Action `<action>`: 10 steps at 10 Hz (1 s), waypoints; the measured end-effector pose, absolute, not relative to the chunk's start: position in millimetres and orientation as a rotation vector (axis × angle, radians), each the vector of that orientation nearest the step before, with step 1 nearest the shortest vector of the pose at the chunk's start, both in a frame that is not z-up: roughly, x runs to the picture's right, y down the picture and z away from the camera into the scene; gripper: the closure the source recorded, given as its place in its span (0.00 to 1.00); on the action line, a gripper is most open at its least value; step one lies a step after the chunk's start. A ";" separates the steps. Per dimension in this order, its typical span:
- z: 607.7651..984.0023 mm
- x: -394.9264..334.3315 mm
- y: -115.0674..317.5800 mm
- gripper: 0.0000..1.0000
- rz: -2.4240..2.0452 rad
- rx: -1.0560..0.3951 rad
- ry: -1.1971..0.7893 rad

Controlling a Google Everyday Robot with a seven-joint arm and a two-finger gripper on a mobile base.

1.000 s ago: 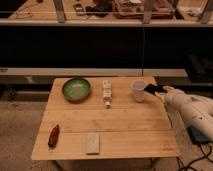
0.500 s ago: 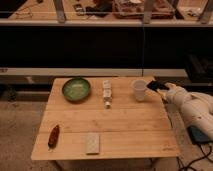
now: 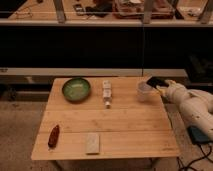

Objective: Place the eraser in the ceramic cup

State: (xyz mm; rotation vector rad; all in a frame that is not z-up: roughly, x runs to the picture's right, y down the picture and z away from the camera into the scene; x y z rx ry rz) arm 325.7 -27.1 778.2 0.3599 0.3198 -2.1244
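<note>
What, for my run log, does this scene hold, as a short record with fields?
surface: light wooden table
cup: small whitish ceramic cup, upright, back right
eraser: flat black rectangular eraser, aloft by the cup's rim, not inside
gripper: two-finger gripper, at the table's right edge, shut on the eraser
other: round green bowl back left; small white bottle centre back; red object, pale flat block front left
</note>
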 end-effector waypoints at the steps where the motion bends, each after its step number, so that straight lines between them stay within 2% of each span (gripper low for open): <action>1: 780.6 317.4 -29.9 1.00 -2.123 0.376 0.316; 8: 804.6 282.0 -34.0 1.00 -2.061 0.473 0.271; 9: 805.5 282.5 -33.4 0.96 -2.051 0.479 0.268; 10: 806.2 283.4 -32.7 0.87 -2.036 0.487 0.266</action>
